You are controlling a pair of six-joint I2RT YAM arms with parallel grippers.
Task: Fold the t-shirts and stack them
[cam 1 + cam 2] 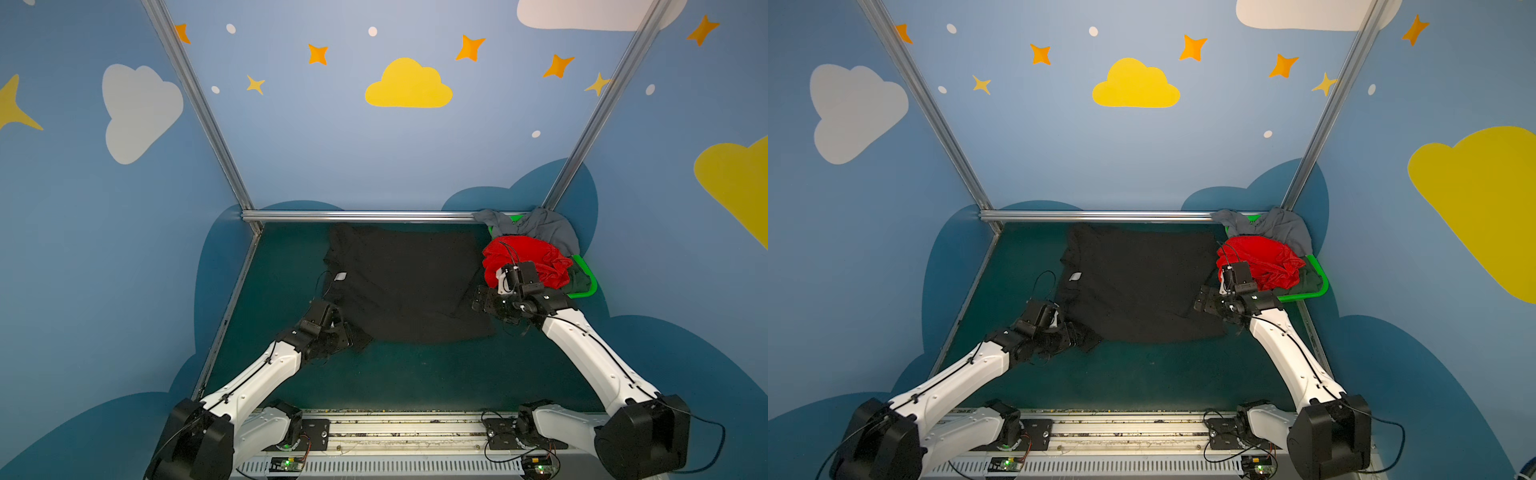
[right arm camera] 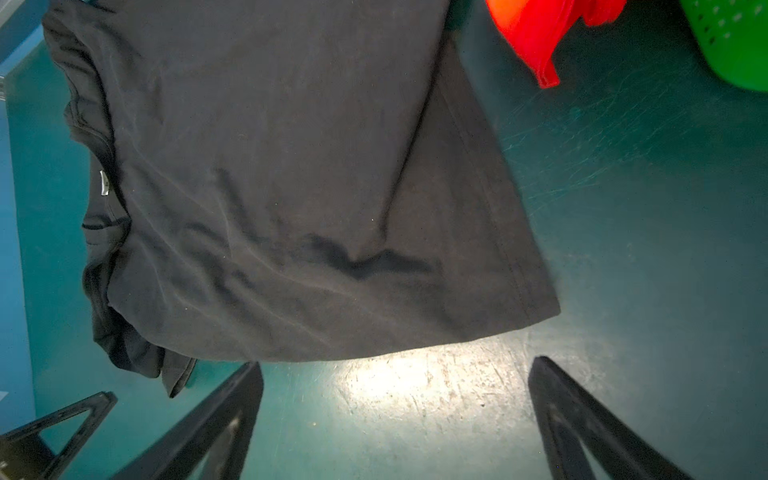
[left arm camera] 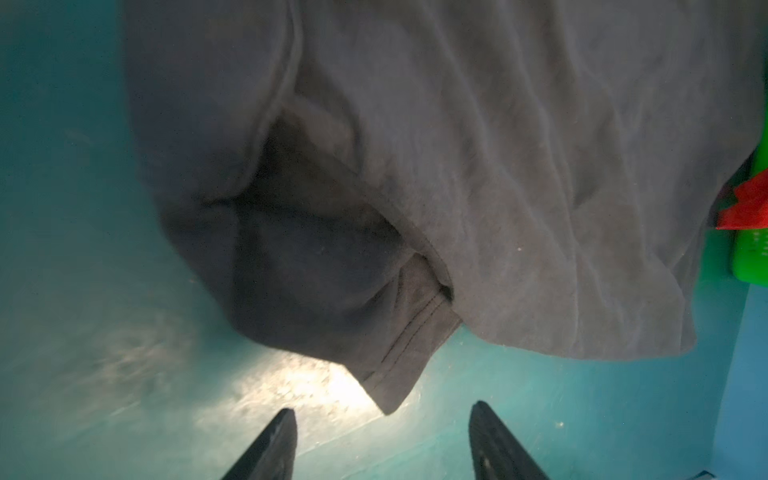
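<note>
Sleeve slip: the black t-shirt (image 1: 407, 282) lies spread flat in the middle of the table (image 1: 415, 374). Its sleeve (image 3: 399, 353) by the left gripper (image 3: 383, 409) is bunched up and partly tucked under. If the gripper pinches only the very tip, I think the cloth can slide out when it lifts.
Lumpy fold: the sleeve has more than one layer. Grabbing just the top layer could leave a bump inside the fold.
Missed corner: the right gripper (image 2: 397, 363) is over bare table, just beside the shirt's near right corner (image 2: 540, 307). If it shuts there, it may catch nothing.
Dragged clothes: the red t-shirt (image 1: 528, 253) hangs over the side of the green basket (image 1: 590, 274), close to the right arm. The arm could snag it and pull it out. The grey t-shirt (image 1: 544, 228) and dark green t-shirt (image 1: 579, 280) sit in the basket too.
Left gripper: partly open. Its fingers (image 3: 274, 440) are apart, with the sleeve tip just in front of the gap. It holds nothing.
Right gripper: open as wide as it goes. It holds nothing and touches no cloth that I can see.
</note>
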